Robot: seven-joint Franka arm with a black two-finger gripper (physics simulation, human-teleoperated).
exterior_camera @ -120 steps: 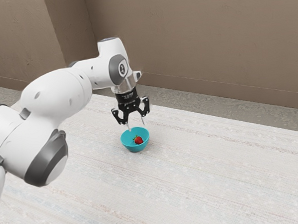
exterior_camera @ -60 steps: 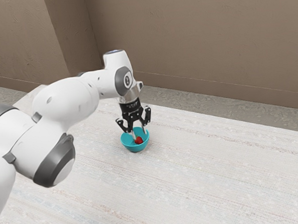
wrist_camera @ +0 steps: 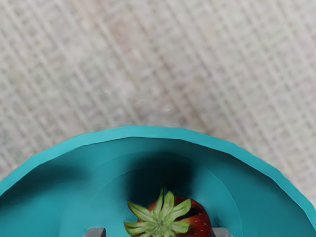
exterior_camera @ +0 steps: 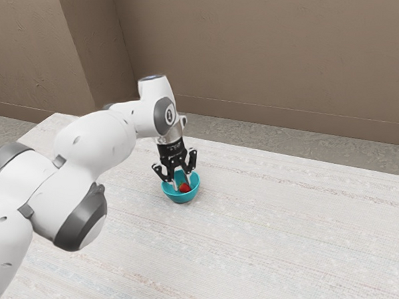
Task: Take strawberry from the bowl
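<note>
In the exterior view my gripper points down into the teal bowl, its fingertips inside the rim on either side of the red strawberry. In the wrist view the strawberry, green leaves uppermost, lies within the bowl. The gripper stands open there around it: one fingertip is right at the berry's side, while a gap separates the other fingertip from it. The strawberry's lower part is hidden.
The bowl stands on a pale, woven-patterned table surface. Behind the table's far edge are a strip of floor and a brown wall.
My hand has come down from above the bowl, bringing the fingertips inside it around the strawberry. Over the last half second it has also shifted slightly toward the exterior view's left.
</note>
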